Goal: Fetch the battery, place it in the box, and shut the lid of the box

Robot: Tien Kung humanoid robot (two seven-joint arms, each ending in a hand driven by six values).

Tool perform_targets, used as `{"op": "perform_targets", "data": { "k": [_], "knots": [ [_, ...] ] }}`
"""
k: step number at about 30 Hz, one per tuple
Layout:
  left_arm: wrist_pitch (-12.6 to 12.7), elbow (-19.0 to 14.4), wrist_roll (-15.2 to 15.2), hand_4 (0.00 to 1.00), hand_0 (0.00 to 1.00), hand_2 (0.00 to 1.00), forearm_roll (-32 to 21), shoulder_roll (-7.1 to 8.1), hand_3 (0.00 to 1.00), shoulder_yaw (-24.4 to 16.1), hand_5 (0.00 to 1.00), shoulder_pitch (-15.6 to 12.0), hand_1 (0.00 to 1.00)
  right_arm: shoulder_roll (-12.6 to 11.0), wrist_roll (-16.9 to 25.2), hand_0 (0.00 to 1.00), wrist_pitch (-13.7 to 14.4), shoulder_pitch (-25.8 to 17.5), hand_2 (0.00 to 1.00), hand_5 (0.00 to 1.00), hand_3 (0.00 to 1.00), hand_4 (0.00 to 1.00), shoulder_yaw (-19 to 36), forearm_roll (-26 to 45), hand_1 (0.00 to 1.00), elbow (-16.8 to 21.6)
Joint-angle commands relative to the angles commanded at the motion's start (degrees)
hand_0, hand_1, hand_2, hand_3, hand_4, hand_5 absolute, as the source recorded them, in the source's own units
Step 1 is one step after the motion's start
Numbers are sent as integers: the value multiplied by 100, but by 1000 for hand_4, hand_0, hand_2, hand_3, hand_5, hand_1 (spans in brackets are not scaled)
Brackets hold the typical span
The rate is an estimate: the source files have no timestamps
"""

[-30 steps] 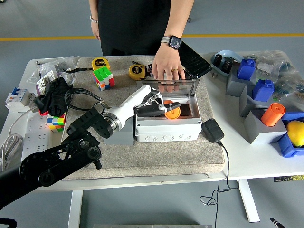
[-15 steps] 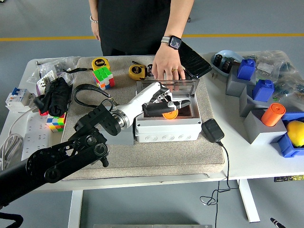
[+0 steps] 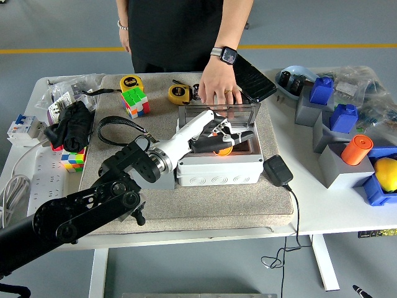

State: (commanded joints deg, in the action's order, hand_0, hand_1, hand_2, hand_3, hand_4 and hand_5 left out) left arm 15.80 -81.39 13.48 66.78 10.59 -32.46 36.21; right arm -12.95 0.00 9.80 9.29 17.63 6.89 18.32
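A grey box (image 3: 217, 171) stands open on the beige mat, its clear lid (image 3: 239, 113) tilted up at the back. A person's hand (image 3: 217, 90) rests on the lid's top edge. My left hand (image 3: 218, 138) reaches in from the lower left and is over the box opening, fingers curled on an orange cylinder-shaped battery (image 3: 209, 144) held just inside. The battery (image 3: 225, 149) shows inside the box under the hand. The box's floor is mostly hidden by my hand.
Two yellow tape measures (image 3: 131, 82) (image 3: 178, 94) and a Rubik's cube (image 3: 135, 102) lie behind the box. A black power adapter (image 3: 278, 170) lies right of it. Grey and blue blocks, an orange cylinder (image 3: 356, 149) and a yellow ball (image 3: 386, 172) crowd the right.
My left hand has moved right and farther over the box opening with the battery. The person's hand has stayed on the lid.
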Motion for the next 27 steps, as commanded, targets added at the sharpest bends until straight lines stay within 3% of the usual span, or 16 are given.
{"op": "perform_targets", "data": {
  "k": [6,16,21,27],
  "knots": [
    [37,287,-97,998,245,487,-63,98,319,-37,709,-41,493,1,3,576,3,8,661,500,574,936,22,-17,637,0],
    [36,550,-11,998,246,487,506,669,316,-465,706,-237,495,-2,1,574,-9,-4,661,500,574,936,47,-17,637,-3],
    [-7,197,49,998,245,496,453,742,335,-643,704,-339,501,-1,-2,573,-12,-8,661,501,574,936,48,-21,637,-6],
    [13,-432,11,998,245,501,161,593,340,-656,703,-312,505,3,-3,572,-10,-1,661,499,574,936,31,-22,636,-5]
  ]
}}
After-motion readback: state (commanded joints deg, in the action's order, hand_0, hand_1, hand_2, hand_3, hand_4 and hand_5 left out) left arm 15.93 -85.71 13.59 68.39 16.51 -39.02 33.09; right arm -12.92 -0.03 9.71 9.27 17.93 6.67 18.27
